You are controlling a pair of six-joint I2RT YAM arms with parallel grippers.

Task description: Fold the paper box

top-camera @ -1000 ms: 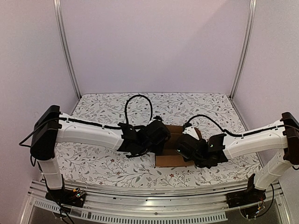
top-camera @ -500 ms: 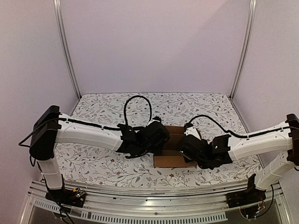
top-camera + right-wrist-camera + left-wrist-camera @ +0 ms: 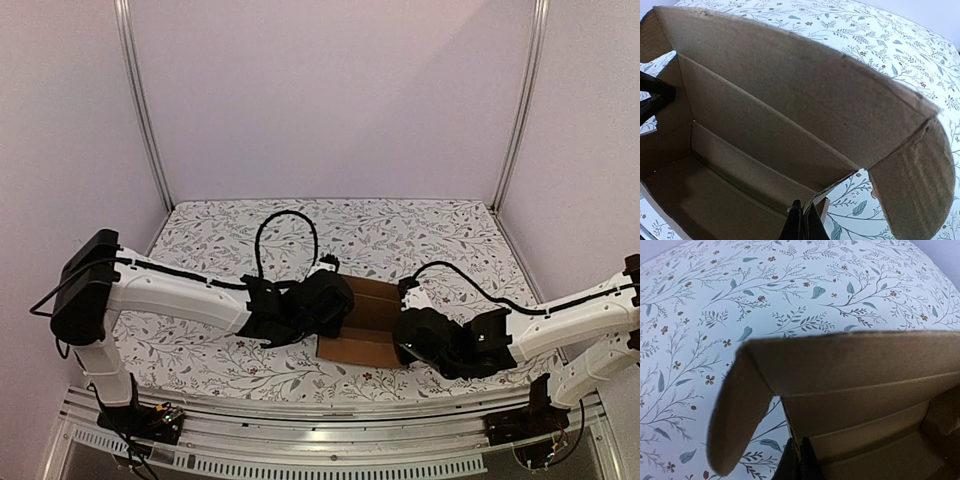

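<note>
Meeting left edge of paper box (image 3: 368, 322) with clenched left tool (image 3: 799, 463), right edge with clenched right tool (image 3: 802, 223), leaving wide table (image 3: 420, 230) beyond its far wall.

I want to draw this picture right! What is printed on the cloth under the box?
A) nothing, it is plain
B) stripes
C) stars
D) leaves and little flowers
D: the cloth around the brown paper box is white, printed with twigs, leaves and small flowers.
</note>
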